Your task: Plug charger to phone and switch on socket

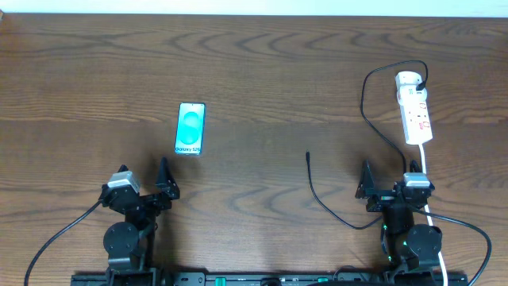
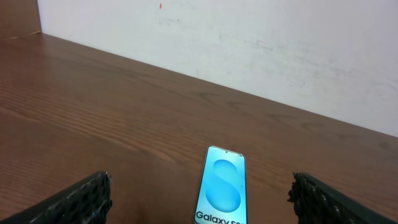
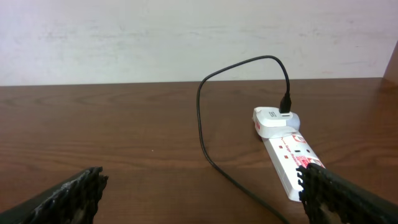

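The phone [image 1: 190, 129] lies flat at the table's middle left, teal screen up with "Galaxy S25"; it shows in the left wrist view [image 2: 221, 186] just ahead of my open, empty left gripper [image 1: 146, 179] [image 2: 200, 198]. The white socket strip [image 1: 414, 108] lies at the far right, also in the right wrist view [image 3: 287, 150]. The thin black charger cable [image 1: 367, 95] [image 3: 202, 118] runs from an adapter at the strip's far end, loops left and ends in a loose plug tip [image 1: 309, 156] on the table. My right gripper [image 1: 387, 178] [image 3: 202, 193] is open and empty, near the strip.
The strip's white cord [image 1: 424, 171] runs toward the right arm's base. Black robot cables [image 1: 55, 232] trail along the front edge. A white wall stands behind the wooden table [image 1: 270, 71].
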`<state>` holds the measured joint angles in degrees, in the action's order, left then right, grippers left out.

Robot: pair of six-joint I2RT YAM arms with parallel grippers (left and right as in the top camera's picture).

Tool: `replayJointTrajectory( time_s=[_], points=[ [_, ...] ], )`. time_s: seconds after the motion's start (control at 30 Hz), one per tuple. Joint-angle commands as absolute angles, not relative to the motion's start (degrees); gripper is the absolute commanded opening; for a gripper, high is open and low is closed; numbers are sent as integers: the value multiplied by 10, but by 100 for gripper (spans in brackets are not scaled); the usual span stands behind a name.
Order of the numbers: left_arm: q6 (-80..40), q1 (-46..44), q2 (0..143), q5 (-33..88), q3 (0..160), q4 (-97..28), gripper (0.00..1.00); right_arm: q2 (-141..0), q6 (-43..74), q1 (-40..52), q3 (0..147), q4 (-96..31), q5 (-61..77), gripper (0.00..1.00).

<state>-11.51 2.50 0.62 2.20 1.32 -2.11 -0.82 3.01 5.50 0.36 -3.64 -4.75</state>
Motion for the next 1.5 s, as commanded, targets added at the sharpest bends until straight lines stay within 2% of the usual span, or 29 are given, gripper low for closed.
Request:
replayJointTrajectory(
  time_s=[0.0,0.37,0.5,0.6,0.73,0.87,1.03,1.23,1.4,1.43,1.47],
  points=[
    [-103,23,2,8,2,-40,93,-3,38,58,3,-38,-55,99],
    [-85,23,19,58,50,-32,93,-3,38,58,3,-39,-55,99],
    [-57,23,91,76,124,-43,93,-3,38,58,3,-38,-55,99],
    [-40,23,227,86,241,-64,93,-3,38,58,3,-38,-55,99],
    [-23,23,439,115,439,-172,93,-3,38,58,3,-38,-55,99],
    [-23,23,627,121,641,-337,93,-3,38,58,3,-38,-55,99],
    [-2,23,804,138,835,-529,93,-3,38,58,3,-38,-55,99],
    [9,23,892,160,898,-639,93,-3,38,58,3,-38,-55,99],
    [9,23,903,159,897,-640,93,-3,38,58,3,-38,-55,99],
    [9,23,903,159,897,-638,91,-3,38,58,3,-38,-55,99],
    [9,23,903,158,897,-633,68,-3,38,58,3,-38,-55,99]
  ],
)
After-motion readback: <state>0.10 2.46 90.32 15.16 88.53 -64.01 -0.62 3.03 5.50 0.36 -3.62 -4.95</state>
